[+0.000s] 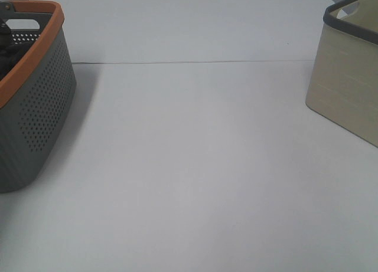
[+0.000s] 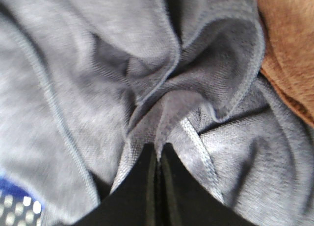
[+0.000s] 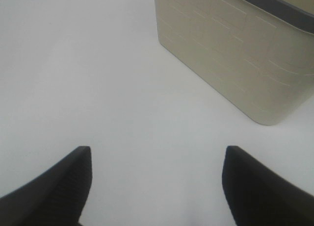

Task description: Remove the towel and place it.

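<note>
In the left wrist view a crumpled grey towel [image 2: 147,74] fills the picture. My left gripper [image 2: 158,148] is shut, its black fingertips pinching a fold of the grey towel. A brown cloth [image 2: 289,44] lies beside the towel. In the exterior high view only a dark part of the left arm [image 1: 5,39] shows inside the grey basket with an orange rim [image 1: 41,101] at the left; the towel is hidden there. My right gripper [image 3: 156,160] is open and empty above the white table, near the beige bin [image 3: 235,54].
The beige bin with a dark rim [image 1: 348,83] stands at the right of the white table [image 1: 195,166]. A seam runs across the table at the back. A blue perforated patch [image 2: 14,204] shows under the towel in the left wrist view.
</note>
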Robot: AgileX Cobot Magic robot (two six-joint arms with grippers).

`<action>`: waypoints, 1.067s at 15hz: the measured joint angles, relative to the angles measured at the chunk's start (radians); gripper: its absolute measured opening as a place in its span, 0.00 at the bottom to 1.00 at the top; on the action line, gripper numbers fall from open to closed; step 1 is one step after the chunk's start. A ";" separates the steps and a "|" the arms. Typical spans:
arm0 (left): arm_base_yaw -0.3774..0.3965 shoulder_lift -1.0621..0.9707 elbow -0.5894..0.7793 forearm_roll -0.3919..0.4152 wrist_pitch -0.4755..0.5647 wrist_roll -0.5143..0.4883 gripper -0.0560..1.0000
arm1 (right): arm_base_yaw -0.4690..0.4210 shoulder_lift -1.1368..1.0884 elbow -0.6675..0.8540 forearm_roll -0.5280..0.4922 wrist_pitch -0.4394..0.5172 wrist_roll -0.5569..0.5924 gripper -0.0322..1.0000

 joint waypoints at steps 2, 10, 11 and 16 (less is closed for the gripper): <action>0.000 -0.039 -0.064 -0.019 0.042 -0.079 0.05 | 0.000 0.000 0.000 0.000 0.000 0.000 0.67; -0.051 -0.304 -0.365 -0.237 0.170 -0.239 0.05 | 0.000 0.000 0.000 0.000 0.000 0.000 0.67; -0.075 -0.341 -0.383 -0.228 0.171 -0.225 0.05 | 0.000 0.000 0.000 0.000 0.000 0.000 0.67; -0.172 -0.460 -0.468 -0.155 0.176 -0.201 0.05 | 0.000 0.000 0.000 0.000 0.000 0.000 0.67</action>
